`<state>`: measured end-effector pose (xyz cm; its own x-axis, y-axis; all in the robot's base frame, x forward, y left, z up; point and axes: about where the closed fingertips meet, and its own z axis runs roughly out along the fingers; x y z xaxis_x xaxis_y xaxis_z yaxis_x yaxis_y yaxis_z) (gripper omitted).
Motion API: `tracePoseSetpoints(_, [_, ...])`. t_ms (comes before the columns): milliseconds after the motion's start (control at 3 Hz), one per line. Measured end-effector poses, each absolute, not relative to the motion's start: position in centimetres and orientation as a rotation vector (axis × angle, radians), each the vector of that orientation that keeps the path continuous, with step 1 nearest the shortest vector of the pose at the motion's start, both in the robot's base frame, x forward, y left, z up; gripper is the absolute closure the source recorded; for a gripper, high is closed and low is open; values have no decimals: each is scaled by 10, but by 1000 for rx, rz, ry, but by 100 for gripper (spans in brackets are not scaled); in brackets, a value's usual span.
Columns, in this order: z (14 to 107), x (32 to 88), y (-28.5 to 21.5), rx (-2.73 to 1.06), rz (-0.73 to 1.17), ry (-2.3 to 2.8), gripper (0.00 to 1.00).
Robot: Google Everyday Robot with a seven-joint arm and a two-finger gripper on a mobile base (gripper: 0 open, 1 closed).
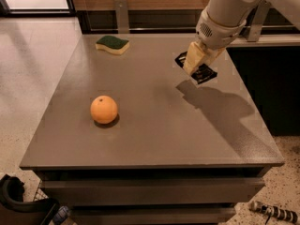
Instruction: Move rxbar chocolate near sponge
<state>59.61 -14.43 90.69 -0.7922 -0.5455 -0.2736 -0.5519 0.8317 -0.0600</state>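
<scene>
The gripper [191, 65] hangs over the table [154, 130] at about 2 o'clock from the table's middle, on the end of the white arm [224, 14] that comes in from the upper right corner. Its pale fingers [196, 56] are clamped on the rxbar chocolate [205, 73], whose black wrapper sticks out on both sides of them, tilted, with the longer end pointing toward 4 o'clock. The bar seems to be held clear of the tabletop, since a dark shadow [213, 104] lies on the surface apart from it, toward 5 o'clock, though the angle makes any gap hard to judge.

The sponge [112, 44] lies flat near the far edge of the table at about 11 o'clock, green side up, well apart from the bar, which is off toward its 4 o'clock. An orange [104, 109] sits alone at about 8 o'clock on the table, well apart from both sponge and bar. A metal post [121, 14] stands behind the far edge, just beyond the sponge.
</scene>
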Motion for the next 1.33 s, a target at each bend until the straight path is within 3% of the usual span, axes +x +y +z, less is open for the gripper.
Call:
tracePoseSetpoints(333, [918, 633, -122, -946, 106, 2695, 100])
tracePoseSetpoints(1000, [1003, 712, -39, -763, 416, 2403, 100])
tracePoseSetpoints(1333, [996, 718, -35, -758, 420, 2410, 100])
